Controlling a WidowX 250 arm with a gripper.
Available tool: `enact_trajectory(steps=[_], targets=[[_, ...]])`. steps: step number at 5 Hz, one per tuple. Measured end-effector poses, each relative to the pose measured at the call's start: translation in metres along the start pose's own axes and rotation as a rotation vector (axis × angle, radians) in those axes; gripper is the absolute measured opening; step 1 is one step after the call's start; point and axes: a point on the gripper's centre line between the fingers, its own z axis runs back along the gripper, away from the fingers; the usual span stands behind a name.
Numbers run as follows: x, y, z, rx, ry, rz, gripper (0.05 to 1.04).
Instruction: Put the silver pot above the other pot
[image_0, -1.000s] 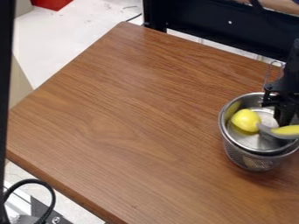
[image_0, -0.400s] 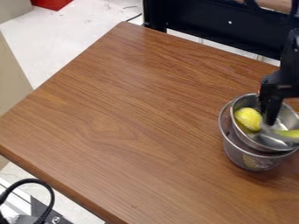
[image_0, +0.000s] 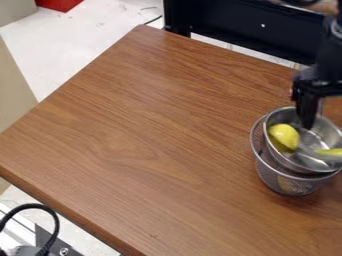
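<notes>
My gripper (image_0: 307, 122) hangs down at the right side of the camera view, its lower end over the silver pot's back part. The silver pot (image_0: 312, 137) sits inside the rim of the other pot, a mesh-sided one (image_0: 270, 175), and leans a little to the right. In the silver pot are a yellow lemon-like object (image_0: 284, 136) at the left and a grey and yellow piece (image_0: 326, 154) at the front right. Whether the gripper touches the silver pot, I cannot tell.
The brown wooden table (image_0: 133, 130) stretches out left of the pots. A black metal frame (image_0: 247, 27) stands behind its back edge. A black cable (image_0: 50, 220) curves beyond the front left edge.
The silver pot has shifted right and tilted within the mesh pot since the earliest frame. The gripper has moved up and slightly left, its lower end now higher over the pot.
</notes>
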Motion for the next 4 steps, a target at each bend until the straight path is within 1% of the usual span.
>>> enact_trajectory(steps=[1,2,4], targets=[[0.016,0.014,0.015,-0.009,-0.018,-0.005,1.0],[0.03,0.039,0.009,0.039,-0.023,-0.028,1.0],[0.055,0.087,0.005,0.074,-0.007,-0.055,0.999]])
